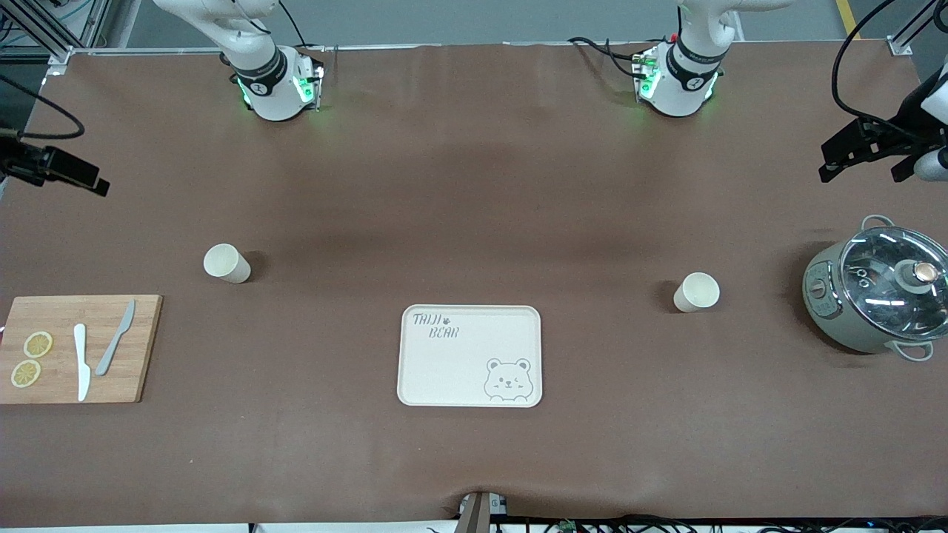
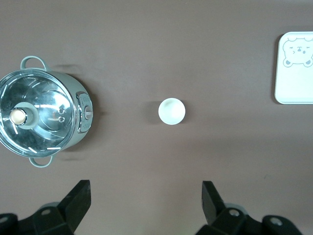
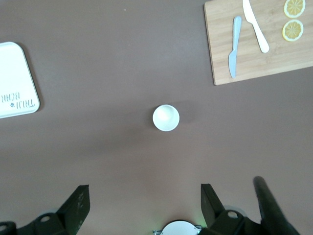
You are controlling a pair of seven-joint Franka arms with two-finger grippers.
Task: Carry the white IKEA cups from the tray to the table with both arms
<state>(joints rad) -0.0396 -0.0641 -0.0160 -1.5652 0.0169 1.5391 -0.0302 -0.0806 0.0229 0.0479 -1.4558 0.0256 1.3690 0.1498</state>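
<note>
Two white IKEA cups stand upright on the brown table. One cup [image 1: 227, 263] is toward the right arm's end and shows in the right wrist view [image 3: 166, 118]. The other cup [image 1: 696, 292] is toward the left arm's end and shows in the left wrist view [image 2: 171, 111]. My left gripper [image 2: 145, 196] is open and empty, high over the table beside its cup; in the front view it [image 1: 863, 152] is above the pot's end. My right gripper [image 3: 144, 198] is open and empty, high beside its cup; in the front view it [image 1: 67, 174] is above the cutting board's end.
A bear-printed tray [image 1: 459, 370] lies between the cups, nearer the front camera. A grey-green pot with a glass lid [image 1: 881, 289] stands at the left arm's end. A wooden cutting board [image 1: 52, 311] with two knives and lemon slices lies at the right arm's end.
</note>
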